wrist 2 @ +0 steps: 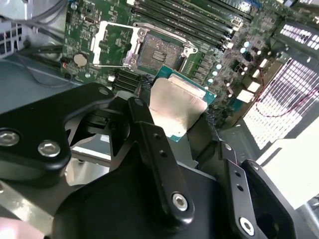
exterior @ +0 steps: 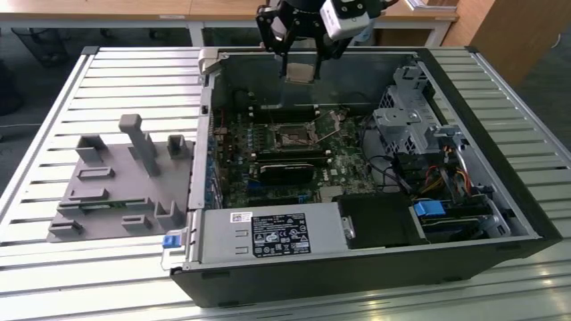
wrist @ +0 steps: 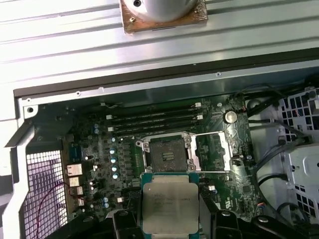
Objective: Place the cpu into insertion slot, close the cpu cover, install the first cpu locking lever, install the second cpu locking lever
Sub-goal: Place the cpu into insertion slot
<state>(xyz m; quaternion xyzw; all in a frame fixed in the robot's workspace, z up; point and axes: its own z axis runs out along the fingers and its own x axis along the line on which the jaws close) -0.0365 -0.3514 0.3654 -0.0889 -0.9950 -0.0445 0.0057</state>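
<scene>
In the exterior view, your pincer (exterior: 299,67) hung over the far wall of the open computer case (exterior: 357,267), clamped on the cpu (exterior: 299,72), well apart from the insertion slot (exterior: 291,137) down on the green board. From that height I judged a slip the chief danger: the chip was held by two edges alone, and a loosened grip would have dropped it onto the board. A white label (exterior: 278,235) sat on the silver-grey box at the near side of the case, but its print was too small to make out. In the second wrist view, the fingers (wrist 2: 144,107) pressed the cpu (wrist 2: 177,107) from opposite sides, its silver top bare between them. The insertion slot (wrist 2: 159,52) lay open beyond it, with the cpu cover (wrist 2: 112,45) swung flat beside the slot and out of the way. You would have risked bent contacts, I think, had the chip come down tilted or turned the wrong way round, since nothing here showed whether its corners matched the slot. In the first wrist view, the cpu (wrist: 169,201) appeared just short of the insertion slot (wrist: 167,154), roughly square to it, with the cpu cover (wrist: 212,152) alongside. Faint markings crossed the chip's top, none of them legible.
</scene>
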